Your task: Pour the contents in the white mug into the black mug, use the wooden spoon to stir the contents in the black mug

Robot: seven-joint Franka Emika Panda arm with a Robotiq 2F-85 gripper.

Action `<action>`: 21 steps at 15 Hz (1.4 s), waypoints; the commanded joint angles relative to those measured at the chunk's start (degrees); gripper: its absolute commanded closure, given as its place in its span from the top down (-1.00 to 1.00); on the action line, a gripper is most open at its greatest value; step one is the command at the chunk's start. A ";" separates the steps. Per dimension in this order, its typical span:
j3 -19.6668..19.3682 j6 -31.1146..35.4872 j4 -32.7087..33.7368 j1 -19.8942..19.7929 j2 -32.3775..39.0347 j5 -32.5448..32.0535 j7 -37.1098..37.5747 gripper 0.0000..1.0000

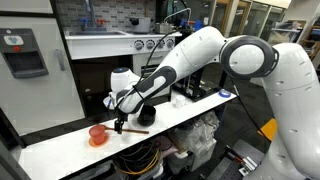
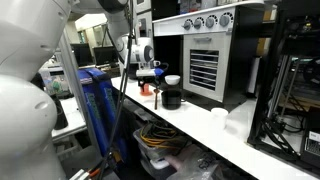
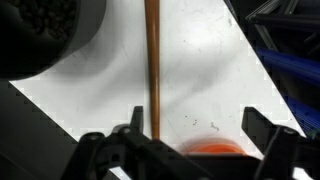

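Item: your gripper (image 3: 193, 138), jaws spread wide and gripping nothing, is hovering above the wooden spoon (image 3: 152, 70). The spoon is lying on the white counter (image 3: 220, 70). The black mug (image 3: 45, 30) is standing to one side of the spoon, the orange-red cup (image 3: 215, 148) to the other.

A long white counter (image 1: 50, 150) fronts a toy oven (image 2: 205, 60), cables (image 2: 160, 135) tangled beneath.
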 commanded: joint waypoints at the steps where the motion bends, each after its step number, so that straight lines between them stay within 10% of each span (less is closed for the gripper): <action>1: -1.42 -1.87 3.80 0.73 2.62 -1.50 2.06 1.00; 21: -1.62 -2.79 8.74 0.25 8.50 -1.60 -0.20 1.00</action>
